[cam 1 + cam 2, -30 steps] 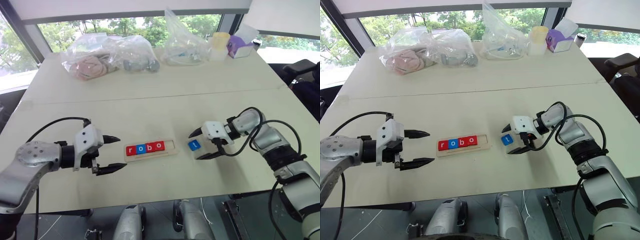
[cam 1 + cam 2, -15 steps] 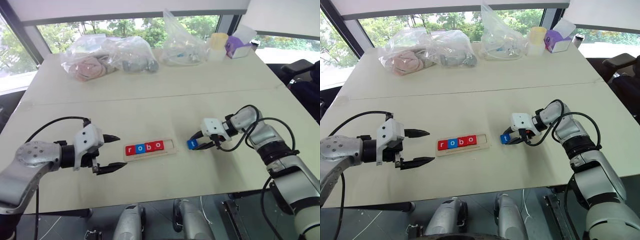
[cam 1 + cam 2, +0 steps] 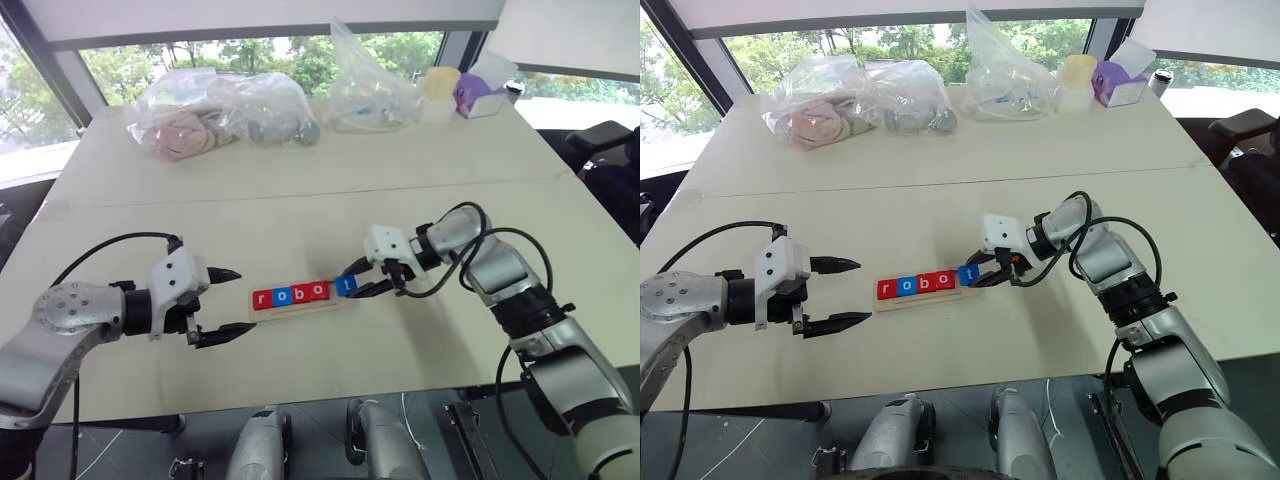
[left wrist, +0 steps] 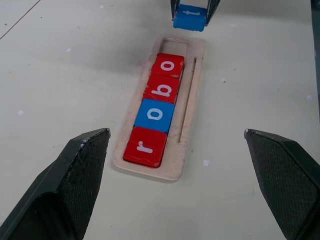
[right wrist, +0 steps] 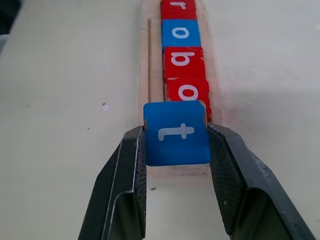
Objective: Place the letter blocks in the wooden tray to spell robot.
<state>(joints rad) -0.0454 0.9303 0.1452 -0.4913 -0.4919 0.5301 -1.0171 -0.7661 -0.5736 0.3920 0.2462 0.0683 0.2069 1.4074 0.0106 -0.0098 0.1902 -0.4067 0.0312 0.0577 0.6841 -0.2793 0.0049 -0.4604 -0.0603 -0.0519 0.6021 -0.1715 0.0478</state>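
right gripper (image 5: 176, 150): clamped on the blue "t" block (image 5: 176, 133), one black finger pressed to each side of it
blue "t" block: held over the empty right-hand end of the wooden tray (image 3: 343, 299), just beside the last red "o"; whether it touches the tray floor cannot be told
left gripper (image 3: 226, 305): fingers spread wide, holding nothing, hovering just off the tray's left end, pointing along it
wooden tray: lies flat on the pale table (image 3: 300, 200) between the two grippers, long side running left to right
blocks in the tray: red "r" (image 4: 145, 146), blue "o" (image 4: 155, 114), red "b" (image 4: 162, 88), red "o" (image 4: 169, 65), seated side by side from the tray's left end
far side of the table, well beyond the tray: clear plastic bags (image 3: 220, 108) with soft items inside, a pale cup (image 3: 440, 82) and a purple tissue box (image 3: 478, 94)
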